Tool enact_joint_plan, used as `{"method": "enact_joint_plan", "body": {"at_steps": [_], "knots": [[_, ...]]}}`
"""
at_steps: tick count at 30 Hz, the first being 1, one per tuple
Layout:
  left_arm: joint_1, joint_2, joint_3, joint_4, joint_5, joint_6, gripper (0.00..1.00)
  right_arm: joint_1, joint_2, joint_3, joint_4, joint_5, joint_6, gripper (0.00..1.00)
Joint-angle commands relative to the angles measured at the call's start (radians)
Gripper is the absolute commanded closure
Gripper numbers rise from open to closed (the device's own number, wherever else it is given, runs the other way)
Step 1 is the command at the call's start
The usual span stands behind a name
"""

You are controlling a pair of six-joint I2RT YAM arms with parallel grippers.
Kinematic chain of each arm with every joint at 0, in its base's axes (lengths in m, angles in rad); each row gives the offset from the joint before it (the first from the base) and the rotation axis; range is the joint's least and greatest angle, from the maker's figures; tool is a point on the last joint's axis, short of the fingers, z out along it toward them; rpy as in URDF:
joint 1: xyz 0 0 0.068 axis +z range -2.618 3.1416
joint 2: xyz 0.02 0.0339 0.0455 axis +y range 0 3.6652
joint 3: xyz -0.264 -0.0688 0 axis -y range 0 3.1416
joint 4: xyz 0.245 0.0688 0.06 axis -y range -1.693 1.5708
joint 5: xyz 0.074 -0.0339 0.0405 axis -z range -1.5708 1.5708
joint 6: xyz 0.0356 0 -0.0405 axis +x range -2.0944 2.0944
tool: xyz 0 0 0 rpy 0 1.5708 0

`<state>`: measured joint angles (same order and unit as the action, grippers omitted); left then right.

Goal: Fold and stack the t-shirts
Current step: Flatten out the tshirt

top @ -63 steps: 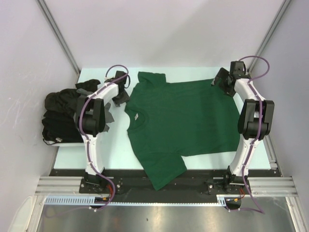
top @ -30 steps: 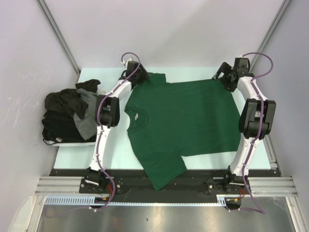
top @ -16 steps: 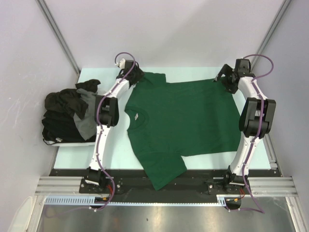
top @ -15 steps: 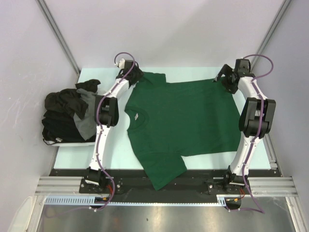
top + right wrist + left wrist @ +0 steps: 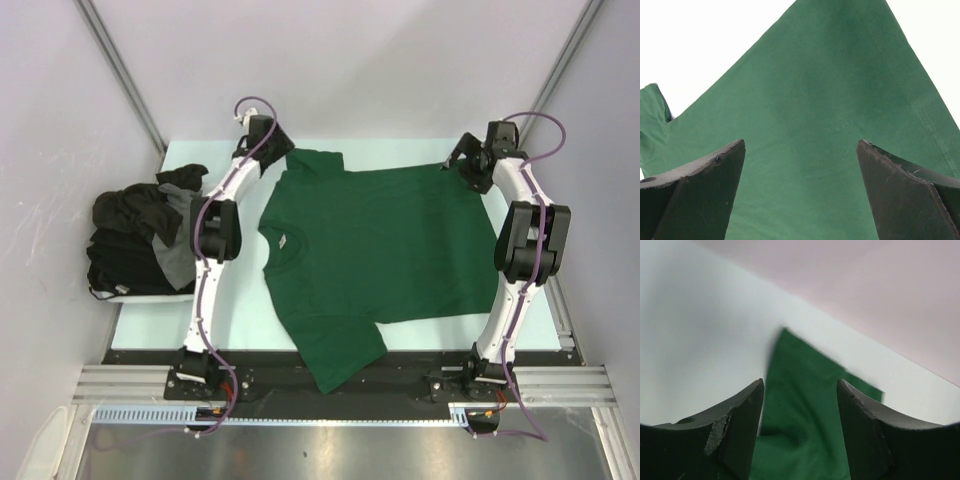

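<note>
Since a second ago my left arm has stretched farther toward 12 o'clock, carrying my left gripper point(image 5: 274, 152) out to the far tip of the shirt, while my right arm has hardly shifted.

My left gripper point(image 5: 800, 385) now hangs with its jaws partly apart over the far sleeve point(image 5: 805, 390). Green cloth shows in the gap between my fingers point(image 5: 740, 430), but they close on nothing. My right gripper point(image 5: 463, 166) sits at about 1 o'clock on the table point(image 5: 440, 335), over the far corner of the hem. In its wrist view, my right gripper point(image 5: 801, 142) is spread wide with flat green fabric beneath it, and it holds nothing.

The green t-shirt point(image 5: 380, 250) lies spread flat across the middle of the table, its neck toward 9 o'clock and its hem toward 3 o'clock. Its white neck label point(image 5: 285, 241) shows just inside the collar. One sleeve points to 12 o'clock, and the other reaches 6 o'clock and drapes over the near edge.

A pile of black and dark grey t-shirts point(image 5: 130, 240) sits at 9 o'clock, apart from the green one and to the outside of my left arm.
</note>
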<state>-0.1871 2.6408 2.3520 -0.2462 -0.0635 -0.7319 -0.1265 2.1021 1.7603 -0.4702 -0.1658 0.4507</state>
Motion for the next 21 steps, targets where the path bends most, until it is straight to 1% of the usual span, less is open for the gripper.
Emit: {"method": "enact_joint_plan", "body": {"at_steps": [1, 5, 8, 12, 19, 21], "knots": [[-0.057, -0.125, 0.056, 0.127, 0.114, 0.086, 0.33, 0.007, 0.01, 0.053, -0.008, 0.008, -0.01, 0.0], [-0.08, -0.107, 0.033, 0.157, 0.134, 0.036, 0.32, 0.01, 0.01, 0.048, -0.013, 0.011, -0.015, 0.0], [-0.084, -0.067, 0.006, 0.176, 0.14, -0.049, 0.34, 0.01, 0.009, 0.045, -0.013, 0.014, -0.015, 0.0], [-0.097, -0.07, -0.147, 0.27, 0.102, -0.159, 0.34, 0.01, 0.015, 0.03, -0.013, 0.017, -0.015, 0.0], [-0.098, -0.035, -0.138, 0.193, 0.002, -0.23, 0.34, 0.01, 0.019, 0.021, -0.013, 0.029, -0.018, 0.0], [-0.097, 0.001, -0.093, 0.171, -0.005, -0.25, 0.34, 0.01, 0.025, 0.024, -0.013, 0.026, -0.017, 0.0]]}}
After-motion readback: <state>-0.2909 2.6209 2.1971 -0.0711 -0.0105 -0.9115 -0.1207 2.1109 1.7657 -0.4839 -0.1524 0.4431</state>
